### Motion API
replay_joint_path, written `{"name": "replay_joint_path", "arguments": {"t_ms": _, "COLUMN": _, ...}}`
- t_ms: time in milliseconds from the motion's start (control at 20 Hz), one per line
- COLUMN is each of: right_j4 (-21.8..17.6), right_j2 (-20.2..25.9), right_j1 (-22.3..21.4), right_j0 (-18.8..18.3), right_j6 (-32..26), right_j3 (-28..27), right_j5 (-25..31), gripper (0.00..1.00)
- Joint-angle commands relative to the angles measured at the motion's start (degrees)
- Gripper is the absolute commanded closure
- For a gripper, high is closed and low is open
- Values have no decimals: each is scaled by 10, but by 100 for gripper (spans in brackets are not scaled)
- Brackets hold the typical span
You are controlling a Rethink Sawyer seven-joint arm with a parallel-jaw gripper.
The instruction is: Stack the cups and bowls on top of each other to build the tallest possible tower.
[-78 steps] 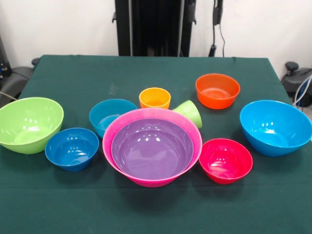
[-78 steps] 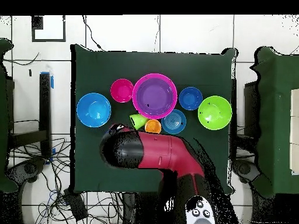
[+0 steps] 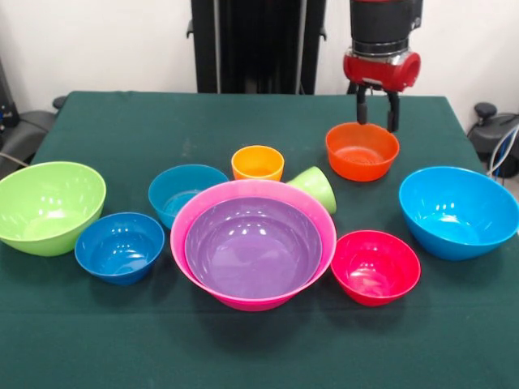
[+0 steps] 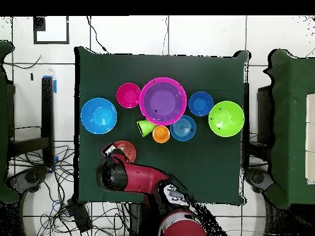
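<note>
Green cloth (image 3: 243,121) covers the table. At its middle the pink bowl (image 3: 253,300) holds the purple bowl (image 3: 253,247). Just behind stand the orange cup (image 3: 258,163), upright, and the green cup (image 3: 316,188), tipped over. Farther back, the orange bowl (image 3: 362,151) sits under the gripper (image 3: 377,120), whose fingers hang apart over its far rim, holding nothing.

bowl (image 3: 253,247) nested inside bigger bowl (image 3: 324,223), cups (image 3: 258,163) behind
</note>
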Motion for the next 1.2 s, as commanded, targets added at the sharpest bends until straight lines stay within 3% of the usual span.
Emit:
{"name": "replay_joint_path", "arguments": {"t_ms": 50, "right_j4": 26, "right_j2": 41, "right_j1": 58, "right_j0": 5, "right_j6": 116, "right_j3": -57, "right_j5": -66, "gripper": 0}}
{"name": "replay_joint_path", "arguments": {"t_ms": 600, "right_j4": 29, "right_j2": 38, "right_j1": 98, "right_j0": 11, "right_j6": 115, "right_j3": -93, "right_j5": -101, "gripper": 0}}
{"name": "replay_joint_path", "arguments": {"t_ms": 1200, "right_j4": 36, "right_j2": 79, "right_j1": 108, "right_j0": 5, "right_j6": 148, "right_j3": -90, "right_j5": -116, "gripper": 0}}
